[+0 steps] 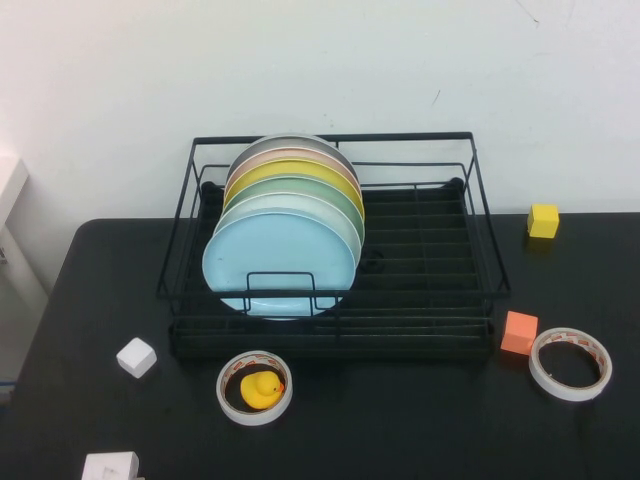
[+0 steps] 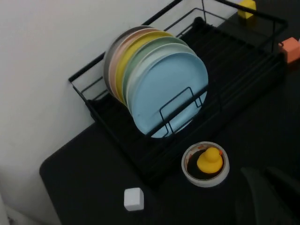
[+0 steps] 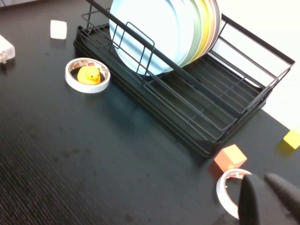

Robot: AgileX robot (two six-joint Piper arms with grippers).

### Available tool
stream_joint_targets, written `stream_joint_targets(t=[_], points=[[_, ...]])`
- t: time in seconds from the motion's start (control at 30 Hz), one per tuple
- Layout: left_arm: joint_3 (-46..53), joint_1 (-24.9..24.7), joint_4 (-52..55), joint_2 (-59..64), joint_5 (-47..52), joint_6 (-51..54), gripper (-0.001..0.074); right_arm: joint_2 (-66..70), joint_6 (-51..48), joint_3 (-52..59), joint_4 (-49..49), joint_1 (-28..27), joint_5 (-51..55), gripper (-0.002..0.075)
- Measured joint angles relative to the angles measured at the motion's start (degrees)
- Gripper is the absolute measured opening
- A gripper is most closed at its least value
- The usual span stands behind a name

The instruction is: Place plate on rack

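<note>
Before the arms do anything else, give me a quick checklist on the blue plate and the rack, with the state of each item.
1. Large round sky-blue plate stands upright in the black wire dish rack, frontmost of the stack: ok.
2. Nothing grips the plate: ok.
3. Left tool is clear of the rack, well above table height: ok.
4. Right tool is clear of the rack, well above table height: ok.
5. Left and right tool open or shut: cannot tell.
6. Plate seated firmly in a base slot: cannot tell.
</note>
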Motion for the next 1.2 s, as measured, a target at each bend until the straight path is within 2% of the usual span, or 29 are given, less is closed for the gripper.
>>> stream_joint_targets(t=[0.23, 0.33, 0.53, 0.67, 0.87, 1.1, 1.2], points=[[0.0, 0.1, 0.7, -12.7, 1.9, -0.2, -0.0001, 0.0, 0.0, 0.0, 0.0, 0.0, 0.0, 0.0005], [0.0, 2.0, 0.7, -20.5, 2.1, -0.5, -0.0001, 0.0, 0.0, 0.0, 0.0, 0.0, 0.0, 0.0005], [-1.7, 8.8, 0.0, -24.3, 4.6, -5.0, -0.0001, 0.0, 0.0, 0.1, 0.4, 0.0, -0.1, 0.0005], [1.7, 14.0, -3.1, -24.3, 2.6, -6.8, -0.0001, 0.0, 0.0, 0.1, 0.4, 0.0, -0.1, 0.0004], [13.7, 17.9, -12.2, -24.3, -13.0, -7.2, -0.0001, 0.0, 0.0, 0.1, 0.5, 0.0, -0.1, 0.0005], [32.3, 18.2, -21.2, -24.1, -37.2, -7.5, -0.0001, 0.0, 0.0, 0.1, 0.5, 0.0, -0.1, 0.0004], [39.0, 18.2, -25.9, -24.0, -44.0, -7.5, -0.0001, 0.0, 0.0, 0.1, 0.5, 0.0, -0.1, 0.0004]])
